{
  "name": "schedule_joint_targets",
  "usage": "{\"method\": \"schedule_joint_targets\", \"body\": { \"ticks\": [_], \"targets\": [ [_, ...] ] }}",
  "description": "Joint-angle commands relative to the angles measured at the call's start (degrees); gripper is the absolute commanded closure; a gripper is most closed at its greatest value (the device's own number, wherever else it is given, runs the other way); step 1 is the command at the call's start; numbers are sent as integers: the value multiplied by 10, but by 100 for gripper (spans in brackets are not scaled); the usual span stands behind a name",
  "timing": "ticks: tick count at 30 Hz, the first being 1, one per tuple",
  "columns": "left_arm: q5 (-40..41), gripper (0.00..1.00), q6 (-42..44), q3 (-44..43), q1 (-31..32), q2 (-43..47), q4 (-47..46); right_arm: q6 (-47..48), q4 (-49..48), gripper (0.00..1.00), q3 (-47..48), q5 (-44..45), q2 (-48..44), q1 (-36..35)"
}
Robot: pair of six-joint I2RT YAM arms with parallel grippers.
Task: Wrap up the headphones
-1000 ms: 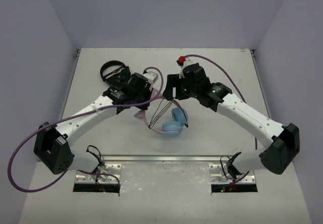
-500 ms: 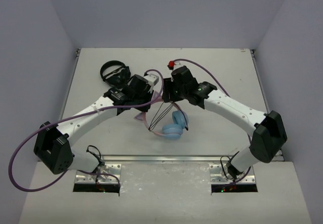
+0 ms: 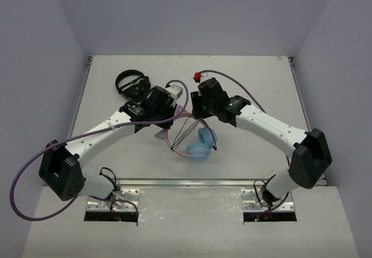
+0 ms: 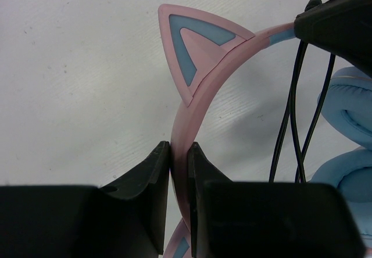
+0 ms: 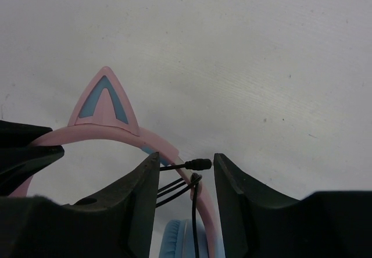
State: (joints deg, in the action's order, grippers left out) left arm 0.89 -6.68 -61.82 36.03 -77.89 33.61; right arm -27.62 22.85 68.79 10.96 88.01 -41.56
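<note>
The headphones are held above mid-table, with a pink headband bearing cat ears, light blue ear cups and a thin black cable looped over the band. My left gripper is shut on the headband just below one cat ear; it also shows in the top view. My right gripper is open. Its jaws straddle the headband and the cable's plug, which lies between them. In the top view the right gripper sits close beside the left one.
All-black headphones lie at the back left, just behind my left arm. A red part on the right arm's purple cable hangs above the table behind the right wrist. Walls close the table's left, right and far sides.
My right gripper came down over the headband and cable plug, next to the left gripper. The left gripper has kept its hold and not moved.
</note>
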Motion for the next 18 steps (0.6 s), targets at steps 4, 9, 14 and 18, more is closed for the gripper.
{"method": "schedule_joint_targets", "body": {
  "ticks": [4, 9, 14, 18],
  "targets": [
    [-11, 100, -12, -8, -5, 13, -44, 17, 1, 57, -7, 20, -30, 16],
    [-11, 99, -11, -8, -9, 14, -46, 17, -1, 56, -12, -8, -45, 28],
    [-16, 100, -7, -1, -9, 12, -49, 9, -21, 45, 14, -99, -52, 28],
    [-12, 100, -6, 0, -9, 12, -50, -14, -27, 44, 10, -144, -57, 26]
  ]
}}
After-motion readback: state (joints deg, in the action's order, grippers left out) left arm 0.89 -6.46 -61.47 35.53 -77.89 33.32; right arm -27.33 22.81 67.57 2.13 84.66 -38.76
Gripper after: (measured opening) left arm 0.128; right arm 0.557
